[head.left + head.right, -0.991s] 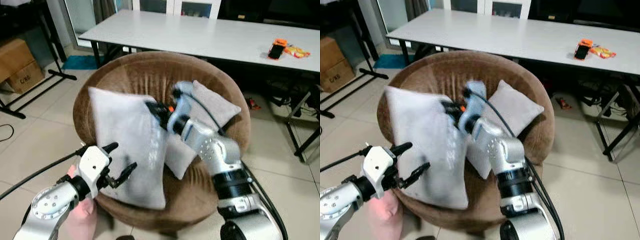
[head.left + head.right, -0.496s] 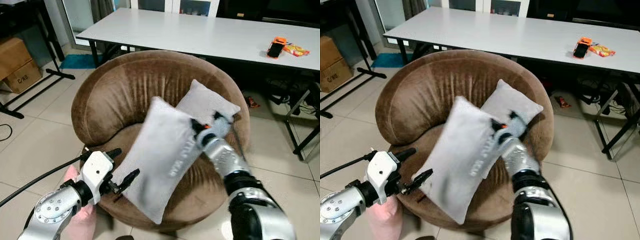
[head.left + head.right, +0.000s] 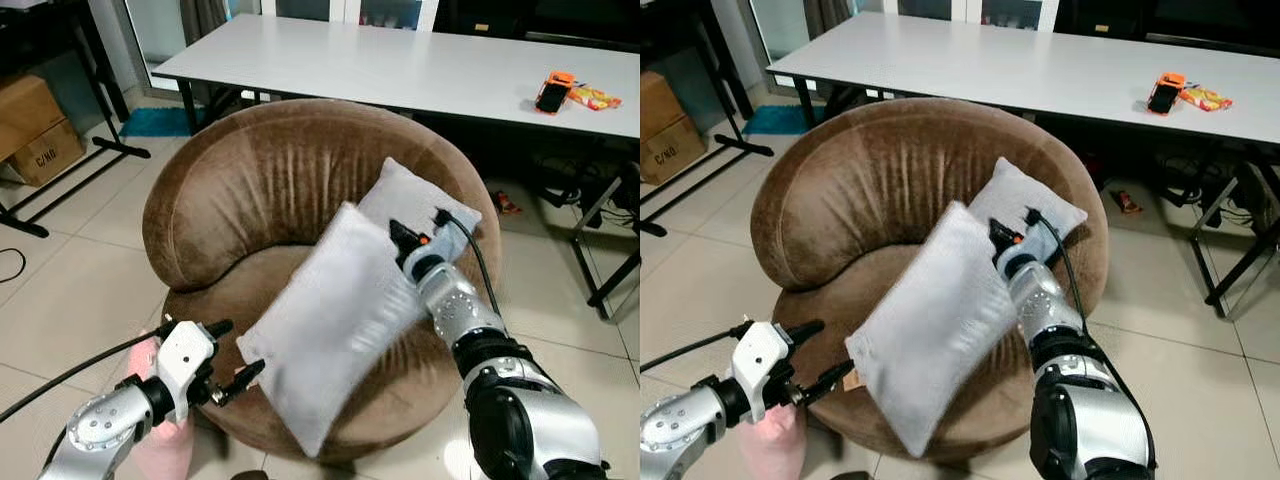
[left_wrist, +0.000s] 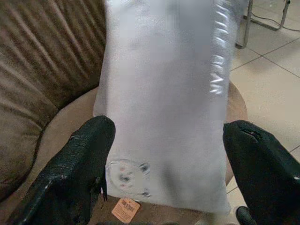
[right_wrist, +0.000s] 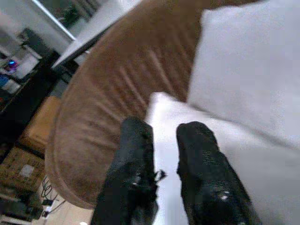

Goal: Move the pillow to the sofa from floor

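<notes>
Since a second ago the pillow (image 3: 335,325) has tipped from upright against the sofa's (image 3: 240,190) brown backrest down onto the seat, and the right arm has drawn back toward the sofa's right side. It now lies slanted across the seat cushion, its upper corner against a second grey cushion (image 3: 415,205) and its lower corner hanging over the front edge. By my reading the task is at the placing step, nearly done: the pillow is off the floor and borne by the sofa. The right end effector (image 5: 161,140) sits at the pillow's upper edge with its two black fingers drawn close together, a narrow gap between them; whether a fold of fabric is pinched there I cannot tell. The left end effector (image 4: 164,154) hovers just before the pillow's lower end, fingers (image 4: 79,164) spread wide to either side and apparently not touching it. Next would be letting go and backing both arms off, perhaps after nudging the overhanging corner further onto the seat so it does not slide off.
</notes>
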Tool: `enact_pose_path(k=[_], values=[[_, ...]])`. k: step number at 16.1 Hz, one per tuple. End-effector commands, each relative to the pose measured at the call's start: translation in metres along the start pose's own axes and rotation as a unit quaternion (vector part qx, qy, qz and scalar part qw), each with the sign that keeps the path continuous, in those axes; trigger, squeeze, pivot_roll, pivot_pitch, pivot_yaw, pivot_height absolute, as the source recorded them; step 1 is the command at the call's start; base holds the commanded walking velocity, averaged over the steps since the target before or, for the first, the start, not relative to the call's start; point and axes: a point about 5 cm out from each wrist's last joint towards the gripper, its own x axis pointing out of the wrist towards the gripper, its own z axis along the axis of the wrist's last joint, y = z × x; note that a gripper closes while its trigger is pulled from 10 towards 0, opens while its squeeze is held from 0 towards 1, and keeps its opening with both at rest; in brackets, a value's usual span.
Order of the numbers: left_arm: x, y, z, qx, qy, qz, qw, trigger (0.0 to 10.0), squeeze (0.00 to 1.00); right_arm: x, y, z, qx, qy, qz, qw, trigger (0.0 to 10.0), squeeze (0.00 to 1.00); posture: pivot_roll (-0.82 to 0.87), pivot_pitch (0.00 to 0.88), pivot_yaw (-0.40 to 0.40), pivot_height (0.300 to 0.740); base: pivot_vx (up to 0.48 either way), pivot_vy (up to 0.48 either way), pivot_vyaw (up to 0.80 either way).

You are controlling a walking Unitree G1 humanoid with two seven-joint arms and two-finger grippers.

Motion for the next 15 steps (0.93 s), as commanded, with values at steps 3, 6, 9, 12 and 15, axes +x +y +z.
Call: enact_pose_path(k=[3, 6, 9, 12, 15], values=[[0.0, 0.002, -0.016, 0.006, -0.001, 0.015, 1.0, 10.0, 0.0, 0.0, -0.001, 0.015, -0.089, -0.037, 0.0, 0.995, 10.0, 1.0, 0.12, 0.0, -0.009, 0.74, 0.0, 0.0, 0.0], [0.022, -0.013, -0.035, -0.017, -0.022, 0.097, 0.995, 10.0, 0.0, -0.012, -0.002, 0.046, -0.181, -0.104, 0.046, 0.977, 10.0, 0.0, 0.12, 0.0, -0.03, 0.74, 0.0, 0.0, 0.0], [0.039, -0.031, -0.036, -0.023, -0.044, 0.143, 0.988, 10.0, 0.0, -0.036, 0.001, 0.044, -0.247, -0.104, 0.075, 0.961, 10.0, 0.0, 0.11, 0.0, -0.041, 0.74, 0.0, 0.0, 0.0], [0.052, -0.061, -0.047, -0.028, -0.048, 0.151, 0.987, 10.0, 0.0, -0.075, 0.001, 0.029, -0.257, -0.105, 0.067, 0.958, 10.0, 0.0, 0.1, 0.0, -0.049, 0.74, 0.0, 0.0, 0.0], [0.045, -0.035, -0.036, -0.002, -0.071, 0.176, 0.982, 10.0, 0.0, -0.1, 0.006, 0.016, -0.263, -0.092, 0.051, 0.959, 10.0, 0.0, 0.1, 0.0, -0.05, 0.74, 0.0, 0.185, 0.0]])
